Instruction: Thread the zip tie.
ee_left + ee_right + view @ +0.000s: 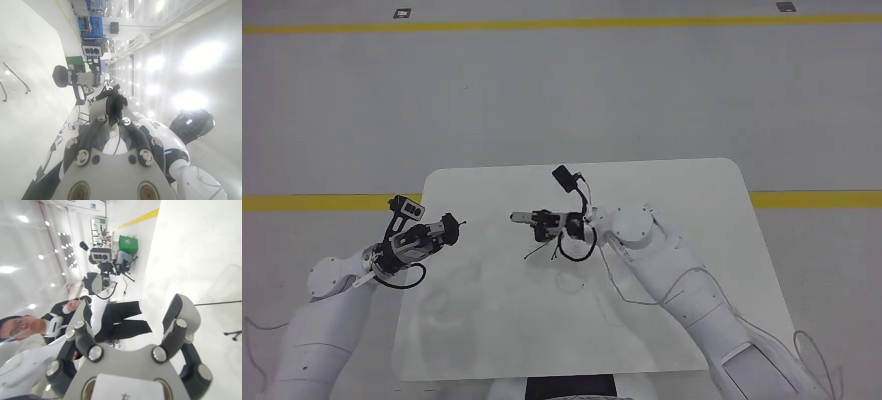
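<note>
White table [492, 330], mid-frame. Zip tie [119, 135]: thin black strip, apparently pinched in my left gripper [115, 102], held above the table's left part, I judge for threading. Spare zip ties [19, 79]: flat near table centre. Right gripper [132, 300]: fingers apart, empty, near them.

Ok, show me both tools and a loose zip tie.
left tool [115, 94]: left wrist view, between its shut fingertips.
right tool [131, 303]: right wrist view, midway between open fingertips.
loose zip tie [217, 303]: right wrist view, mid-strap.
</note>
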Available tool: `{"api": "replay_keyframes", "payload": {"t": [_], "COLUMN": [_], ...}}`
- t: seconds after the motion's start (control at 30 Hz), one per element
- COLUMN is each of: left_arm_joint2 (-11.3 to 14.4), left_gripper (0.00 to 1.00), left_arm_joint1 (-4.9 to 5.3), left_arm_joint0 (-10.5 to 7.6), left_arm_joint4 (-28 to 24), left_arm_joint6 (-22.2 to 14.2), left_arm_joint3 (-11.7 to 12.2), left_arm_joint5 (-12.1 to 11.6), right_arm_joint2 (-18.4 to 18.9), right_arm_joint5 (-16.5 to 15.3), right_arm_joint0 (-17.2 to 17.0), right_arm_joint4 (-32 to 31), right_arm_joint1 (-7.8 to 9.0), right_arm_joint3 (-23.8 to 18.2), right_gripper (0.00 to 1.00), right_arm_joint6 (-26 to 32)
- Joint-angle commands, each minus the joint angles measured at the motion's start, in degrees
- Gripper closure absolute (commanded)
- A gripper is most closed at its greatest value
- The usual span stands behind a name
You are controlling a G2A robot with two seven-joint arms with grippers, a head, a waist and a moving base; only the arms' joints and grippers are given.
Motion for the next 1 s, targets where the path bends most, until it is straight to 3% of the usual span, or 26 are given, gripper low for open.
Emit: {"api": "replay_keyframes", "payload": {"t": [0.0, 0.1, 0.4, 0.47, 0.67, 0.83, 0.97], "left_arm_joint2": [0.0, 0.0, 0.0, 0.0, 0.0, 0.0, 0.0], "left_gripper": [1.00, 1.00, 1.00, 1.00, 1.00, 1.00, 1.00], "left_arm_joint1": [0.00, 0.00, 0.00, 0.00, 0.00, 0.00, 0.00], "left_arm_joint0": [0.00, 0.00, 0.00, 0.00, 0.00, 0.00, 0.00], "left_arm_joint4": [0.0, 0.0, 0.0, 0.0, 0.0, 0.0, 0.0], "left_arm_joint6": [0.0, 0.0, 0.0, 0.0, 0.0, 0.0, 0.0], "left_arm_joint3": [0.0, 0.0, 0.0, 0.0, 0.0, 0.0, 0.0], "left_arm_joint5": [0.0, 0.0, 0.0, 0.0, 0.0, 0.0, 0.0], "right_arm_joint2": [-1.1, -5.3, -5.3, -6.2, -10.2, -15.1, -18.7], "right_arm_joint5": [0.4, 1.1, 1.1, 0.6, -3.3, -7.1, -7.9], "right_arm_joint0": [0.1, 1.4, 1.4, 1.5, 6.1, 11.0, 14.2], "right_arm_joint4": [-4.7, -15.8, -15.8, -18.8, -29.1, -35.6, -39.8], "right_arm_joint1": [0.27, 0.58, 0.58, 0.64, 0.28, -1.02, -2.45], "right_arm_joint3": [-1.4, -3.0, -3.0, -3.5, -3.9, -1.5, 1.3], "right_gripper": [0.00, 0.00, 0.00, 0.00, 0.00, 0.00, 0.00], "right_arm_joint6": [0.7, 4.1, 4.1, 3.3, 4.6, 7.1, 7.3]}}
